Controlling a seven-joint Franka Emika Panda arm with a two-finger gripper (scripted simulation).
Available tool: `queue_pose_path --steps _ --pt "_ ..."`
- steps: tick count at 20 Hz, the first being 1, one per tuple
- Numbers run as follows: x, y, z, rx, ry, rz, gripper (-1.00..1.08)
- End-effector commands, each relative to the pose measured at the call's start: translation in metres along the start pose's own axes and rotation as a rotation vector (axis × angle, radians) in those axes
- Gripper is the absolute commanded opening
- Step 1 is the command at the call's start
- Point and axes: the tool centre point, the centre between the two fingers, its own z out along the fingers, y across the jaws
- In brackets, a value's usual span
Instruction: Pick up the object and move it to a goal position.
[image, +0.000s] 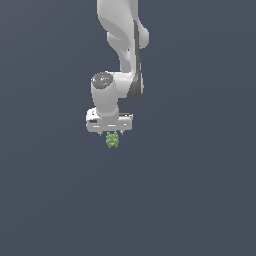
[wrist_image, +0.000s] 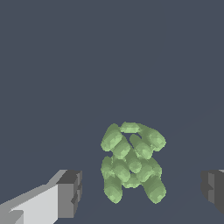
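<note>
Hanging from the white arm, the tool is pointing straight down over the dark grey surface in the exterior view. The object, a small bright green lump, is sitting directly under the tool body, at the level of the fingertips.

In the wrist view, the object is showing as a cluster of short green rounded segments, lying between the two fingers. One finger, white with a dark grey pad, is standing to one side of it; the other finger is showing only at the picture's edge on the opposite side. The tool is released: both pads are standing clear of the object, with visible gaps of grey surface on each side. The gap is wider on the side of the partly visible finger.
</note>
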Motion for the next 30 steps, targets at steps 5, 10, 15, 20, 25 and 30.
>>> queue_pose_path --steps 5,10,15,20,25,30 --pt "-0.002 0.0 0.024 0.0 -0.001 -0.001 1.0" --pt "-0.002 0.0 0.044 0.0 -0.001 -0.002 1.0" --pt "-0.002 0.0 0.049 0.0 -0.001 -0.002 -1.0" --pt "-0.002 0.0 0.049 0.0 -0.001 -0.002 -1.0" --pt "-0.002 0.001 0.047 0.0 0.001 -0.002 -1.0" --pt "-0.001 -0.003 0.041 0.0 0.001 -0.002 -1.0"
